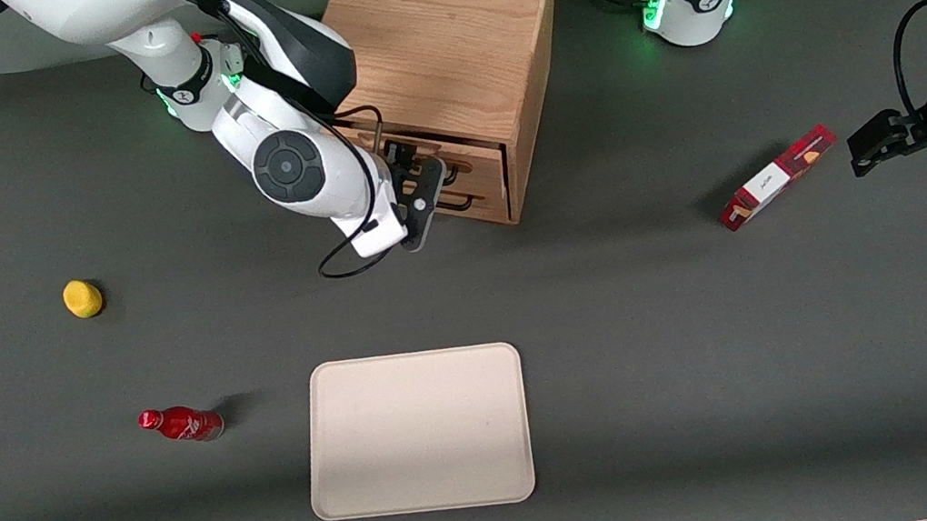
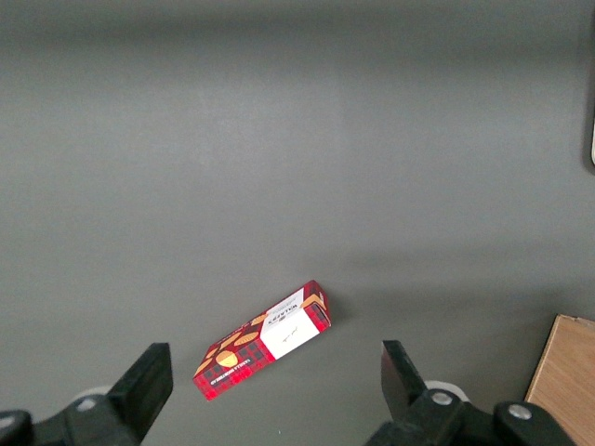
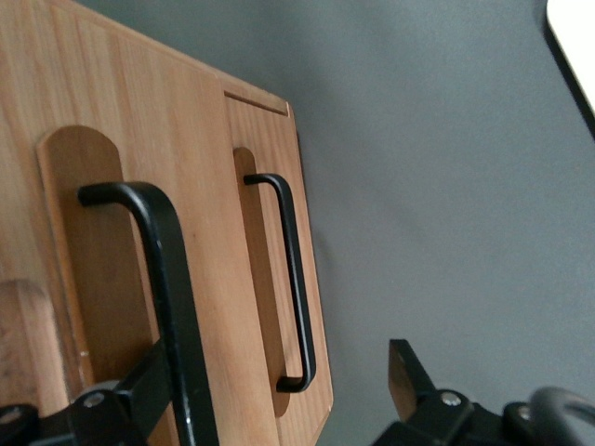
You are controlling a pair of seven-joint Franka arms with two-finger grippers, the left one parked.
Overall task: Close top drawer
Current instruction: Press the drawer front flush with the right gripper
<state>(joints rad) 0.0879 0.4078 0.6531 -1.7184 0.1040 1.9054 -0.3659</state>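
Observation:
The oak cabinet stands at the table's back, its drawers facing the front camera. The top drawer sticks out a little past the lower drawer. My right gripper is open right in front of the drawer fronts. In the right wrist view the top drawer's front is very close, and its black wire handle crosses in front of one finger. The other finger is off the wood, over the table. The gripper holds nothing. The lower drawer's handle lies between the fingers.
A beige tray lies nearer the front camera than the cabinet; its corner shows in the right wrist view. A red bottle and a yellow fruit lie toward the working arm's end. A red box lies toward the parked arm's end.

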